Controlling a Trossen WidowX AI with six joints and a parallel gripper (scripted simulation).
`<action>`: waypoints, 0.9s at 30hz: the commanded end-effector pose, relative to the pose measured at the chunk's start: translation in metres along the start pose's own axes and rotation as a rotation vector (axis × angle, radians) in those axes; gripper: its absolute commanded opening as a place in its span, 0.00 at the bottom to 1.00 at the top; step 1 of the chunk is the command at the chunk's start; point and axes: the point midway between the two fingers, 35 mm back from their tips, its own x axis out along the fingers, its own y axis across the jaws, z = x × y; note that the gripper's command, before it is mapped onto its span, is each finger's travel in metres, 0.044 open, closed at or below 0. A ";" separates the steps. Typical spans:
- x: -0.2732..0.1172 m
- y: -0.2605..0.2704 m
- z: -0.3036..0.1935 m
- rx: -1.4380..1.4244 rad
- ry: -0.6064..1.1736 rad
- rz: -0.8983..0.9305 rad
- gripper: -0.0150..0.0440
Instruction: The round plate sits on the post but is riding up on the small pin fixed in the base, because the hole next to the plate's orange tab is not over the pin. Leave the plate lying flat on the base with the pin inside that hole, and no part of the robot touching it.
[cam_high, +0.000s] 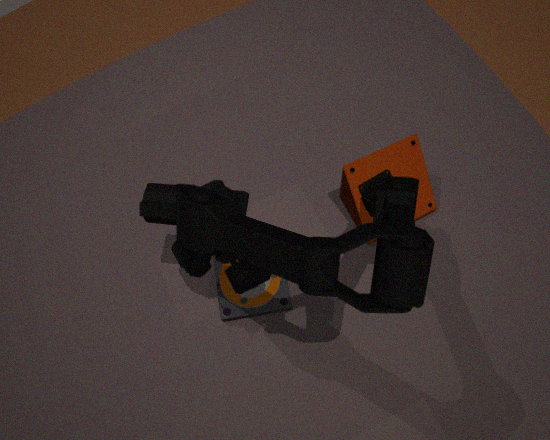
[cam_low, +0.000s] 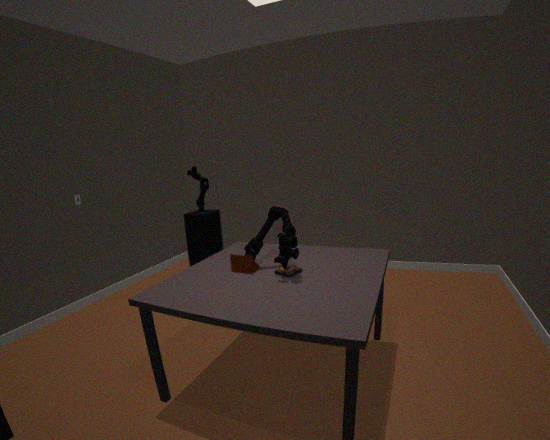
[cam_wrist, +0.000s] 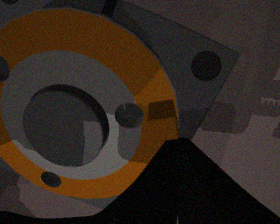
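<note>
The round plate (cam_high: 226, 291) (cam_wrist: 100, 30) has an orange ring around a grey middle. It sits over the post on the grey base (cam_high: 255, 311) (cam_low: 295, 273) (cam_wrist: 184, 50). In the wrist view the orange tab (cam_wrist: 161, 109) is at the plate's right, beside a dark round hole (cam_wrist: 129, 115). The pin cannot be made out, and whether the plate lies flat cannot be told. My gripper (cam_low: 285, 266) (cam_wrist: 176, 146) is open and empty, its tips at the plate's rim just below the tab in the wrist view; contact is unclear. In the top view the arm hides the tips and part of the plate.
An orange wedge-shaped block (cam_high: 395, 160) (cam_low: 243, 264) stands on the table (cam_high: 125, 375) (cam_low: 225, 300) beside the arm's lower part. The arm's links pass above the table between the block and the base. A second arm (cam_low: 201, 190) stands on a black cabinet (cam_low: 204, 237) behind.
</note>
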 end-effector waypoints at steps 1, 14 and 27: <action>0.000 0.001 0.007 0.001 -0.001 0.005 0.25; -0.002 0.007 0.025 0.000 -0.002 0.006 0.25; -0.004 0.019 0.039 0.000 -0.003 0.007 0.25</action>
